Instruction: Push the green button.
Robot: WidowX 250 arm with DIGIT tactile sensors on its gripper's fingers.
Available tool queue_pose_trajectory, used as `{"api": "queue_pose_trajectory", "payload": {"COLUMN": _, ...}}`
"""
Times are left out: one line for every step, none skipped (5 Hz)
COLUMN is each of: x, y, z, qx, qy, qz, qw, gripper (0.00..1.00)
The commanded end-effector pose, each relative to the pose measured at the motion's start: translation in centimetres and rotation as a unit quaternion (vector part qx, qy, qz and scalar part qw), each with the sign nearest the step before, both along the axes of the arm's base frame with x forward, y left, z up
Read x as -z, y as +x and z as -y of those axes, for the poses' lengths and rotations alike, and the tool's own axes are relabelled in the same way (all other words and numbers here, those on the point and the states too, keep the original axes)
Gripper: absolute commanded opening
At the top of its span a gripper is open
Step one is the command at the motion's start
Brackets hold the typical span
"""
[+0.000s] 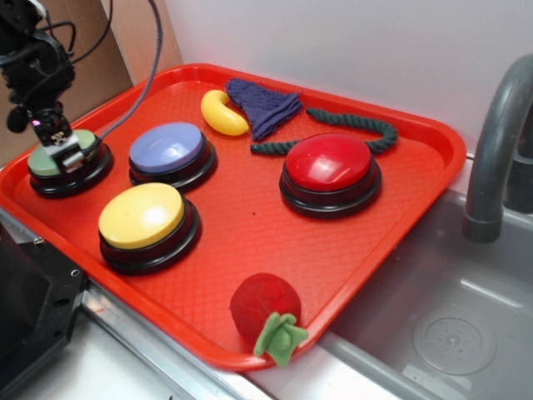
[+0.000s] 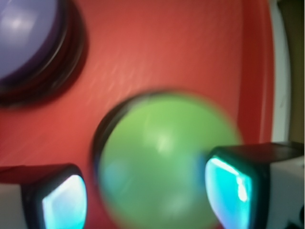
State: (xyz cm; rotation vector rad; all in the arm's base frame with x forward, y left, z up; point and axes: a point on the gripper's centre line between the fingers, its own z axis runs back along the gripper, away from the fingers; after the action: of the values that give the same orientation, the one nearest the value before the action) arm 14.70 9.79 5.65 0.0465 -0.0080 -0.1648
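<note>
Looking down the wrist view, I see my end effector (image 2: 147, 200) spread open, holding nothing, one finger (image 2: 62, 200) on each side of the pale sage-green domed button (image 1: 52, 156) on its black base. It sits in the red plastic tray's (image 1: 416, 179) far-left corner, near the rim; the lavender-blue round button (image 1: 169, 150) stands just beside it.

We see a red tray (image 1: 400, 208) holding a lavender-blue button (image 1: 171, 152) at upper left, a yellow button (image 1: 146, 223) below it and a red button (image 1: 330, 171) at center right. Along the top edge lie a yellow ring (image 1: 221, 112), a dark blue cloth (image 1: 265, 107) and a dark green rope (image 1: 350, 129). A red plush strawberry (image 1: 268, 312) sits at the bottom edge. A grey faucet (image 1: 495, 150) and sink (image 1: 441, 333) fill the right.
</note>
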Motion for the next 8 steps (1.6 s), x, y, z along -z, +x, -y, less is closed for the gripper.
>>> {"api": "queue_pose_trajectory", "payload": {"x": -4.0, "y": 3.4, "z": 1.5, "qx": 0.016, "qy": 0.032, "qz": -0.022, "qw": 0.999, "gripper": 1.00}}
{"api": "queue_pose_trajectory", "payload": {"x": -4.8, "y": 4.3, "z": 2.5, "qx": 0.016, "qy": 0.081, "qz": 0.001, "qw": 0.997, "gripper": 1.00}}
{"api": "queue_pose_trajectory", "payload": {"x": -6.2, "y": 4.3, "z": 3.0, "qx": 0.032, "qy": 0.032, "qz": 0.029, "qw": 0.999, "gripper": 1.00}}
{"api": "queue_pose_trajectory", "payload": {"x": -7.0, "y": 2.0, "z": 2.6, "qx": -0.010, "qy": 0.046, "qz": 0.043, "qw": 0.998, "gripper": 1.00}}
{"api": "queue_pose_trajectory", "payload": {"x": -7.4, "y": 2.4, "z": 3.4, "qx": -0.020, "qy": 0.044, "qz": 0.033, "qw": 0.998, "gripper": 1.00}}
{"api": "queue_pose_trajectory", "payload": {"x": -8.2, "y": 3.1, "z": 4.5, "qx": -0.018, "qy": 0.038, "qz": 0.022, "qw": 0.999, "gripper": 1.00}}
{"api": "queue_pose_trajectory", "payload": {"x": -8.7, "y": 4.2, "z": 5.3, "qx": -0.019, "qy": 0.038, "qz": 0.023, "qw": 0.999, "gripper": 1.00}}
{"api": "queue_pose_trajectory", "payload": {"x": -9.5, "y": 4.7, "z": 6.0, "qx": -0.012, "qy": 0.040, "qz": 0.025, "qw": 0.999, "gripper": 1.00}}
